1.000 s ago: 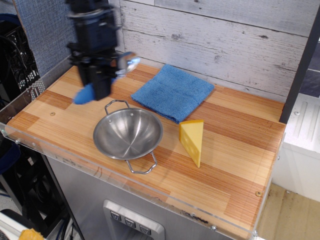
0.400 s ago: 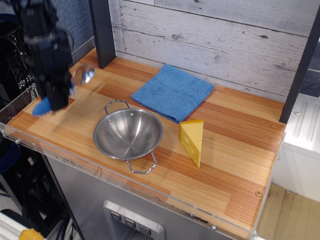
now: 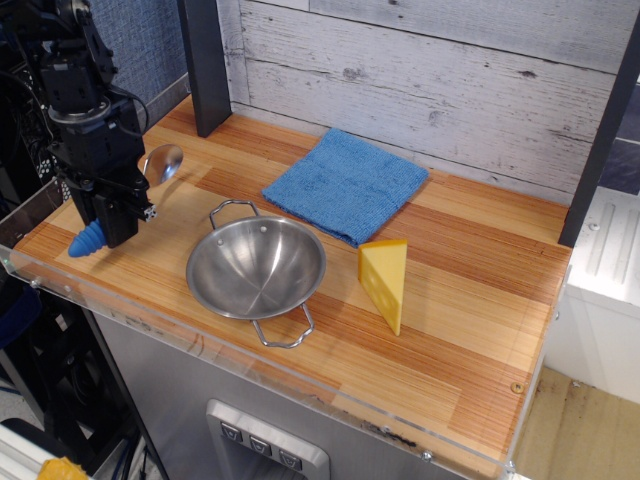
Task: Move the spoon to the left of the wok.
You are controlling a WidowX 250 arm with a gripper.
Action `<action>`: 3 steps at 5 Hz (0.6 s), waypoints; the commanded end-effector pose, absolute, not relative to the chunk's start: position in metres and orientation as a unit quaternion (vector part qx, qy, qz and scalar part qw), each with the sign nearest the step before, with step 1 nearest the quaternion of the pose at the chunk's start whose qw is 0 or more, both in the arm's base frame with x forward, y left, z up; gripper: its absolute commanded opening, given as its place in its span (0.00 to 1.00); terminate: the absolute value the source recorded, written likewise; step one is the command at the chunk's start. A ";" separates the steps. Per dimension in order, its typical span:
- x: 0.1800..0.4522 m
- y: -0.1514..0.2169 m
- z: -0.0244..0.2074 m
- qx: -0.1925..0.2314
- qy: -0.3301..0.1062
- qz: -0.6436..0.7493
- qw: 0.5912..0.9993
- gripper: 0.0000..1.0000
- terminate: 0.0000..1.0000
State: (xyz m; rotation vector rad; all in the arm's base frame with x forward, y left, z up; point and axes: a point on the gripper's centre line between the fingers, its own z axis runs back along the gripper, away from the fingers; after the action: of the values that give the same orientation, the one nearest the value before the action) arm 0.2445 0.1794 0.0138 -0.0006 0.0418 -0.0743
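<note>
The wok is a shiny steel bowl with two wire loop handles, standing near the table's front edge. My gripper is at the left end of the table, left of the wok, and is shut on the spoon. The spoon's metal bowl sticks out to the upper right of the fingers. Its ribbed blue handle end sticks out at the lower left, close to or touching the wood. The middle of the spoon is hidden by the gripper.
A folded blue cloth lies behind the wok. A yellow cheese wedge stands to the wok's right. A dark post stands at the back left. A clear plastic lip runs along the table's front and left edges.
My gripper has carried the spoon from behind the wok to the table's left end and lowered it toward the wood. The wok, cloth and cheese have not moved.
</note>
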 end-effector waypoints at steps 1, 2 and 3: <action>0.244 0.199 0.027 -0.006 0.012 -0.025 1.000 1.00 0.00; 0.243 0.204 0.035 -0.020 0.010 -0.036 0.999 1.00 0.00; 0.242 0.203 0.065 -0.023 -0.003 -0.034 0.999 1.00 0.00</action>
State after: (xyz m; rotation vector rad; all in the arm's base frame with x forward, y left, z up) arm 0.2406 0.1937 0.0491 -0.0844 0.0350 -0.0652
